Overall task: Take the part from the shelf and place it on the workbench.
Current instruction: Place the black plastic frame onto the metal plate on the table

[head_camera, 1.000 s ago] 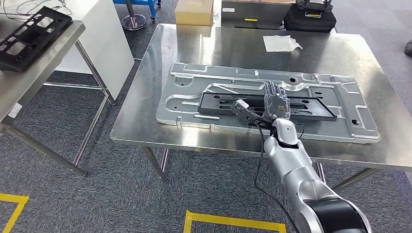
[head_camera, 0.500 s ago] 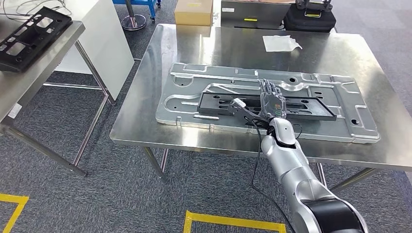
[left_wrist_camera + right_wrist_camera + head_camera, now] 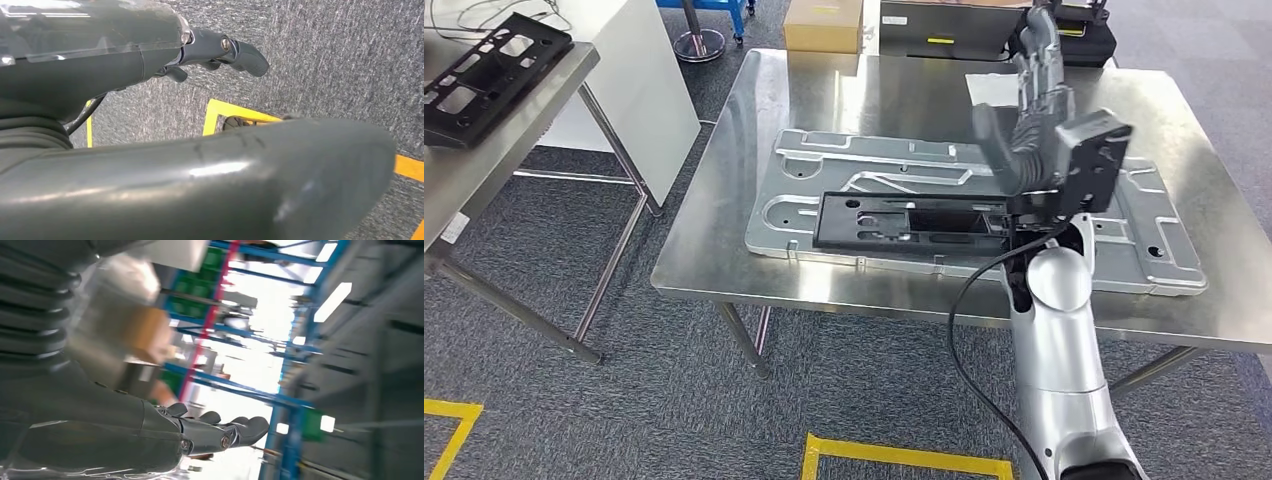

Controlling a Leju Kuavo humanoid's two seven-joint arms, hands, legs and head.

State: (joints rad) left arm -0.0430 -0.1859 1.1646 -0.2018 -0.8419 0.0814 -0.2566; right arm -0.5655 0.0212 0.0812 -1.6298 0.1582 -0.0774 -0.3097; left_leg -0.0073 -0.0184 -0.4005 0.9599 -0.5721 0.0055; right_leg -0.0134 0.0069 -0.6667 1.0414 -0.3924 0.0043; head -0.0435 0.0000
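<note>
Holding my right hand [image 3: 1031,120] raised above the workbench [image 3: 714,255], I have its fingers stretched out and apart, gripping nothing. The black part [image 3: 904,222] lies flat on the large silver stamped panel [image 3: 854,165] that covers much of the bench top, clear of my hand and below it. My wrist and forearm hide the part's right end, so I cannot tell how far it runs there. A black cable [image 3: 969,300] loops down from my wrist past the near bench edge.

A crumpled white sheet [image 3: 989,88] lies on the far side of the bench, partly behind my fingers. Beyond the bench stand a cardboard box [image 3: 822,22] and a black case [image 3: 1074,38], both cut off by the frame edge. To the left, on a separate steel table [image 3: 499,140], rests another black frame-like part [image 3: 479,75].

My right wrist camera looks upward past my straightened fingers [image 3: 235,430] at blurred blue racking [image 3: 260,325] and ceiling lights.

My left hand [image 3: 165,60] hangs over grey carpet with yellow floor tape [image 3: 235,112]; it holds nothing, fingers [image 3: 245,55] loosely bent, thumb close to the lens and blurred.
</note>
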